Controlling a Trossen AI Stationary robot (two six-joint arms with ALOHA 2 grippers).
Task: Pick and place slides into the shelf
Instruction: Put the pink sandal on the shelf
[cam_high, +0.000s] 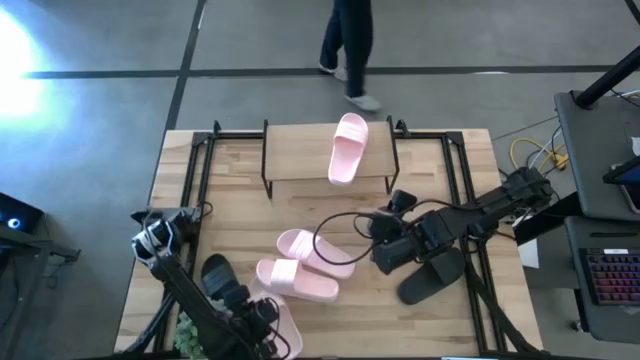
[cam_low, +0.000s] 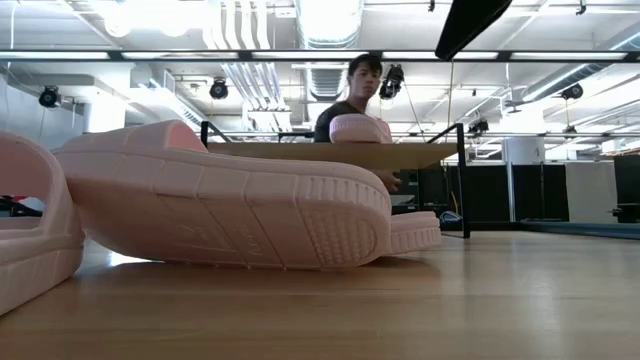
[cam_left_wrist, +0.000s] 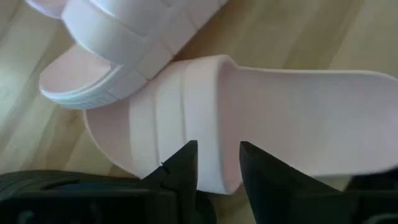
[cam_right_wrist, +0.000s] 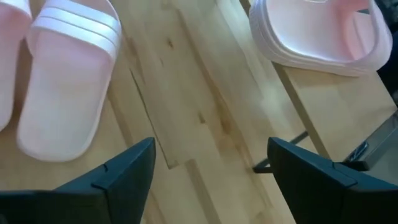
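Nearest the front table edge, the left gripper (cam_left_wrist: 217, 171) is low over a pale pink foam slide sandal with a wide ribbed strap (cam_left_wrist: 261, 118), its two dark fingers (cam_left_wrist: 180, 168) slightly parted and straddling the sandal's edge; whether they actually pinch it cannot be told. Just beyond lie two more pale pink slides side by side, one (cam_high: 295, 279) nearer and one (cam_high: 313, 250) behind it, touching each other at mid-table. To their right a black foam slide (cam_high: 432, 277) rests on the large wooden tabletop (cam_high: 240, 215), partly under the right arm. Right gripper (cam_right_wrist: 208, 165) hovers beside this pair with its fingers spread wide, holding nothing, bare wood between them. Farther back stands the small low shelf with a light wooden top board on thin black legs (cam_high: 295, 155), and a fourth pale pink slide (cam_high: 347, 147) lies on its top board, overhanging the near edge. Beyond the table a person (cam_high: 347, 45) walks across the grey floor.
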